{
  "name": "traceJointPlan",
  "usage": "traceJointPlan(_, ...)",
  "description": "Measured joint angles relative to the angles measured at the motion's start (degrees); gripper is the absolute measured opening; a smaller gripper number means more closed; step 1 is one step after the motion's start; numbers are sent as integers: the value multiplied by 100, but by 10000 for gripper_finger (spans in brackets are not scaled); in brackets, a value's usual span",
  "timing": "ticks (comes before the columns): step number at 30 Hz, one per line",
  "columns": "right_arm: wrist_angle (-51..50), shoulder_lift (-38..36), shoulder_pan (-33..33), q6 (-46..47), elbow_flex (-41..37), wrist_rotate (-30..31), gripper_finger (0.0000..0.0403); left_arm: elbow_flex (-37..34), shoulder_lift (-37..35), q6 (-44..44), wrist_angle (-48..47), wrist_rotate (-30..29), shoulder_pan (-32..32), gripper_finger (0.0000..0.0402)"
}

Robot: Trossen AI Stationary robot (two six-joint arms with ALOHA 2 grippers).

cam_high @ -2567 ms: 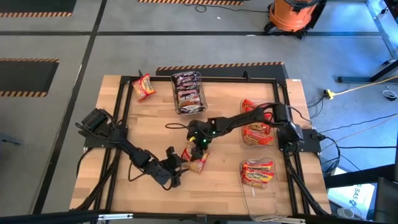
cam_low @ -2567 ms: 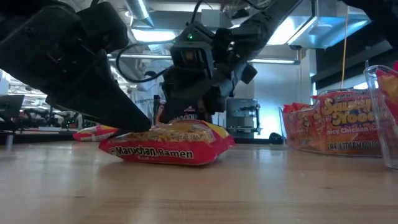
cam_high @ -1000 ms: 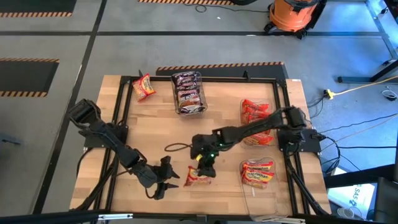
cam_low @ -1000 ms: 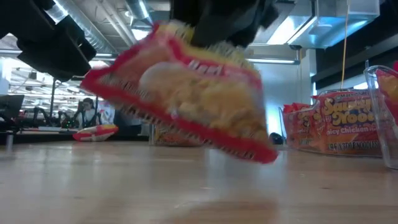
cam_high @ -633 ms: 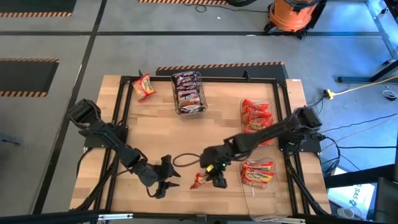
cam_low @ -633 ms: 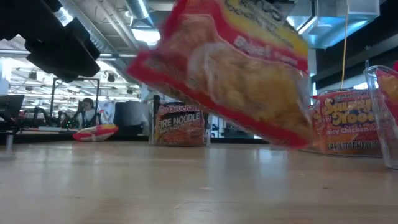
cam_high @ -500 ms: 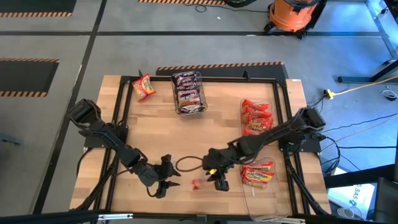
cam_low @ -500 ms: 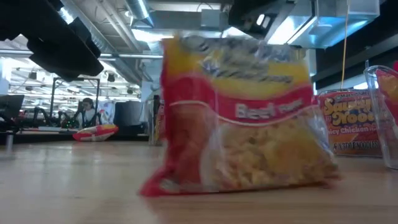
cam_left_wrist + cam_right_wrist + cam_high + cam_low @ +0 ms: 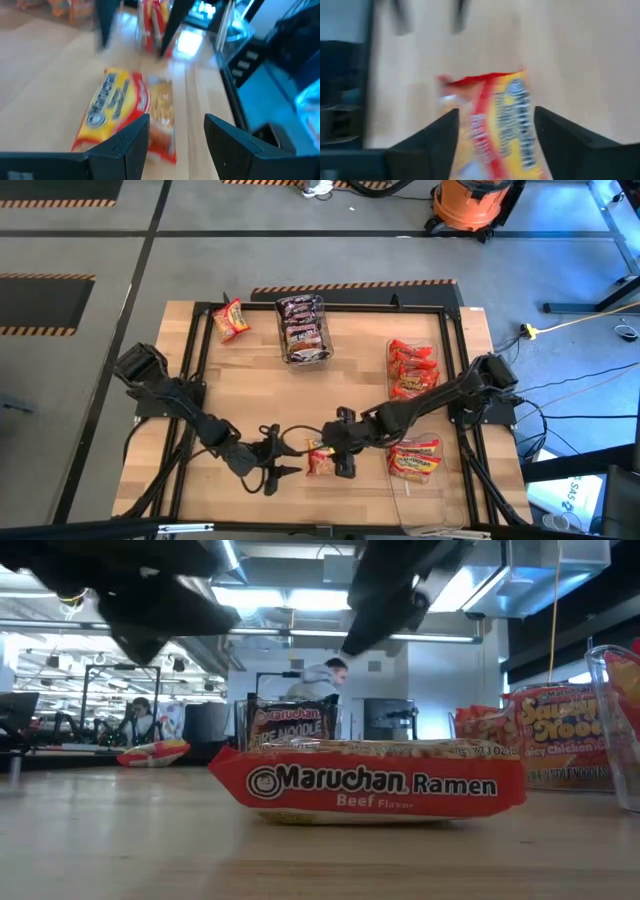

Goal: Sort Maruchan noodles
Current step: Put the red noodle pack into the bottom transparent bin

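Two open tools, left tool [image 9: 283,461] and right tool [image 9: 342,442], flanking flat packet [image 9: 319,459].

Even bright overhead light, soft shadows. High view sharp. Low view backlit by ceiling strip lights [image 9: 290,598], arms silhouetted. Both wrist views heavily motion-blurred, glare on the table [image 9: 50,65].

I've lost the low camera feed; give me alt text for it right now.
A red Maruchan Ramen beef packet lies flat on the wooden table, close to the camera, with two dark arms blurred above it. Behind stand a Fire Noodle bin, a stray packet far left, and clear bins of packets at right.
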Motion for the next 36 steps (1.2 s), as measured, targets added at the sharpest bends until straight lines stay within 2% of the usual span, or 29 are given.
traceJointPlan(3, -283, 161, -107, -32, -16, 272, 272, 2, 395, 52, 831, 165, 167, 185)
traceJointPlan(6, -570, 297, -263, 4, -11, 375, 291, 126, 829, -10, 1198, 579, 340, 185)
traceJointPlan(11, -1195, 534, -435, -16, -14, 507, 284, 650, 1517, -173, 1151, 1344, 504, 185)
traceJointPlan(14, -1230, 630, -436, -22, -14, 358, 271, 877, 1773, -275, 836, 1761, 589, 185)
traceJointPlan(19, -1126, 698, -293, -123, -11, -544, 253, 902, 1560, -771, -751, 1637, 739, 185)
traceJointPlan(23, -1034, 698, -90, 14, -11, -700, 246, 905, 1110, -912, -2036, 1419, 860, 185)
traceJointPlan(27, -1291, 696, -49, 429, 121, -722, 244, 901, 630, -884, -2696, 1220, 940, 185)
traceJointPlan(31, -1934, 443, -38, 783, 207, -737, 244, 907, 278, -654, -2621, 1217, 855, 185)
traceJointPlan(34, -1572, 216, 21, 1163, -66, -842, 243, 909, 239, -371, -2192, 1015, 724, 185)
traceJointPlan(36, -867, 159, 33, 1401, -378, -1009, 243, 906, 317, -128, -1831, 777, 631, 185)
